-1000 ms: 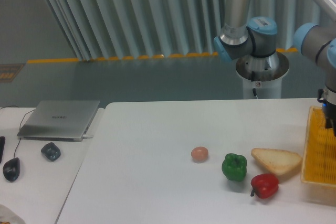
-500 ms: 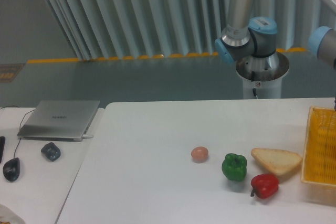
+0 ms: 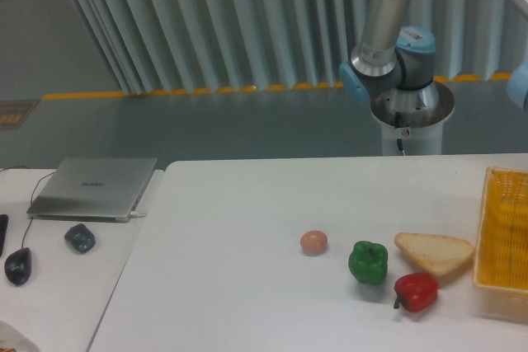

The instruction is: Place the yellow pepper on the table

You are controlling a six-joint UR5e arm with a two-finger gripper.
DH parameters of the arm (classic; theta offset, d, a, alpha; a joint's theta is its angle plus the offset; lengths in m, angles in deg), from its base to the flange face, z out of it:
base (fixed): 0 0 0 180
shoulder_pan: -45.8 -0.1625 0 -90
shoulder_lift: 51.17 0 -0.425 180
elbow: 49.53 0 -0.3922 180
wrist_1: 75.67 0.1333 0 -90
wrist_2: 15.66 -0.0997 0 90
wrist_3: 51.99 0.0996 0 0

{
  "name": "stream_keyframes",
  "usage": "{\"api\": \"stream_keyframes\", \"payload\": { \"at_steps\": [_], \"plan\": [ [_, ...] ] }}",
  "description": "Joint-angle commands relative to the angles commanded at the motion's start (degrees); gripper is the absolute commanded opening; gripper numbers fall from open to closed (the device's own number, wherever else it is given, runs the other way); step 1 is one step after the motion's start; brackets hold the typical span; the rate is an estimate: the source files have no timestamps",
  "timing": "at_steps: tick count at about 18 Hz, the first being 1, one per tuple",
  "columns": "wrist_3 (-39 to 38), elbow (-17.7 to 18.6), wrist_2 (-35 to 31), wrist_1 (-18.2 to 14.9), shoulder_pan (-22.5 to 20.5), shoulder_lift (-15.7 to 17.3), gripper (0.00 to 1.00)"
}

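Camera view: my gripper and the yellow pepper are both out of frame.
Right of the green pepper point(image 3: 368, 261), the yellow basket point(image 3: 502, 245) probably hides it; glossy, slippery lobes suit gripping across the body.

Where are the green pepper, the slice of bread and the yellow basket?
green pepper point(image 3: 368, 262), fixed camera view, middle of its glossy body
slice of bread point(image 3: 434, 252), fixed camera view, centre of its pale top face
yellow basket point(image 3: 503, 237), fixed camera view, on its mesh at the right edge

The gripper lies beyond the right edge, which also crops the yellow basket point(image 3: 503, 241).
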Motion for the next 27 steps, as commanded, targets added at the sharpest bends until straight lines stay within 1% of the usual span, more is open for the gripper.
{"api": "stream_keyframes", "payload": {
  "at_steps": [6, 12, 13, 14, 18, 19, 21, 22, 25, 27],
  "plan": [
    [-0.3, 0.7, 0.0, 0.3, 0.0, -0.2, 1.0],
    [-0.4, 0.5, 0.0, 0.2, 0.0, -0.3, 1.0],
    [-0.4, 0.5, 0.0, 0.2, 0.0, -0.3, 0.94],
    [-0.3, 0.4, 0.0, 0.2, -0.1, -0.3, 0.83],
    [-0.1, 0.4, 0.0, 0.1, -0.1, -0.3, 0.5],
    [-0.1, 0.4, 0.0, 0.0, -0.1, -0.4, 0.46],
    [0.0, 0.3, 0.3, 0.0, -0.4, -0.3, 0.44],
    [0.0, -0.4, 0.5, -0.4, -0.5, -0.2, 0.36],
    [-0.2, -1.9, 1.8, -2.5, -0.5, 0.4, 0.35],
    [-0.5, -5.1, 6.7, -7.5, -1.3, 0.6, 0.35]
  ]
}}
